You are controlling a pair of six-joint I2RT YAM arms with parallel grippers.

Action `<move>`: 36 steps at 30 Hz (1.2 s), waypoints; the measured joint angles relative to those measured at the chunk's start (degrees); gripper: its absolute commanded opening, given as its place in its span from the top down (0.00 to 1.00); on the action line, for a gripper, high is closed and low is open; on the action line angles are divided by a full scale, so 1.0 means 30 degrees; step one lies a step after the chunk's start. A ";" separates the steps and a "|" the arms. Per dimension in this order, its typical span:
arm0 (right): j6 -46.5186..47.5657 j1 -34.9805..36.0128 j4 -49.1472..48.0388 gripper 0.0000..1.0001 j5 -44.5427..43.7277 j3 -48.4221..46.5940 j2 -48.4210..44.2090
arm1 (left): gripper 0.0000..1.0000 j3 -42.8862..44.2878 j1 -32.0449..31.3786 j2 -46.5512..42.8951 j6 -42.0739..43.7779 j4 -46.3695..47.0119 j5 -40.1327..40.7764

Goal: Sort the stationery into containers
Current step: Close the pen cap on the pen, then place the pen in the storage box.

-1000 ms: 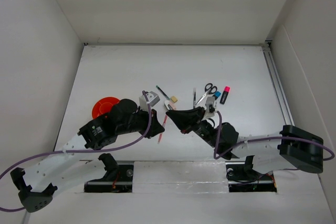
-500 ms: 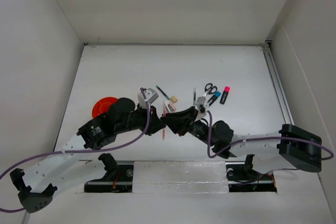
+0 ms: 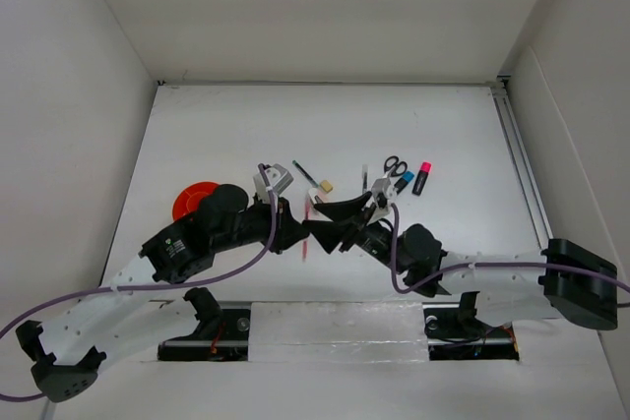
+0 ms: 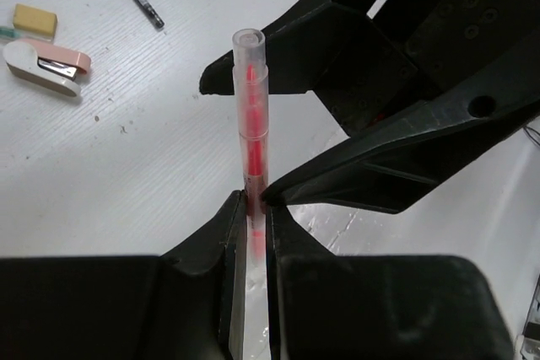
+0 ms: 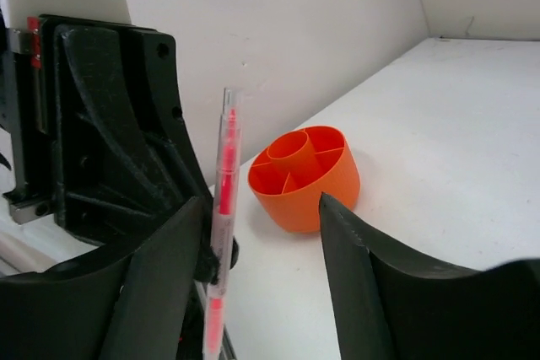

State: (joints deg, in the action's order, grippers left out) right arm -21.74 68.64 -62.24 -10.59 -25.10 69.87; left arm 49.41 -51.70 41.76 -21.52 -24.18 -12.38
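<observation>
**Pen (image 4: 252,115) poised between two grippers**

The left gripper (image 4: 251,233) pinches the red pen near its middle, barrel pointing straight out, over the near middle of the table (image 3: 443,125). The right gripper (image 5: 261,208) is spread with a finger on either side of the barrel, apparently not touching it. The orange cup (image 5: 308,201) stands at the near left, apart from the pen. If this is a handover, the right should close squarely before the left releases.

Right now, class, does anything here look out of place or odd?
Only the red pen: the left tool pinches it near the middle while the right tool, open, straddles it, a hand-over pose. Nothing looks spilled or damaged.
</observation>
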 measured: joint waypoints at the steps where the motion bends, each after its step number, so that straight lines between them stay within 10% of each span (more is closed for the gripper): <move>1: 0.0000 0.0000 0.0204 0.35 -0.0109 0.0000 -0.0211 | 1.00 0.0000 0.0007 0.0000 -0.0007 0.0080 0.0160; 3: -0.0153 0.0015 0.0656 0.18 -0.0503 0.0000 -0.0736 | 1.00 0.0000 0.0007 0.0044 -0.0058 0.0306 0.0583; 20: -0.0306 0.0532 0.8174 0.17 -0.2324 0.1304 -1.1358 | 1.00 0.1188 0.0022 0.1887 -0.1916 0.1027 0.9974; 29: -0.0022 0.0532 1.0630 0.17 -0.2667 0.1690 -1.3529 | 1.00 0.4911 0.0117 0.4736 -0.9566 -0.5989 2.2119; 36: 0.0350 0.0532 1.1540 0.17 -0.2441 0.1821 -1.3529 | 1.00 0.6615 0.4022 0.8415 -1.1846 -0.9850 2.3766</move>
State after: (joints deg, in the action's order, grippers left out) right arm -20.69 70.24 -27.62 -17.91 -19.64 29.28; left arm 69.25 -39.64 67.00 -57.06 -53.74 58.92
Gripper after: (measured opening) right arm 0.832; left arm 0.043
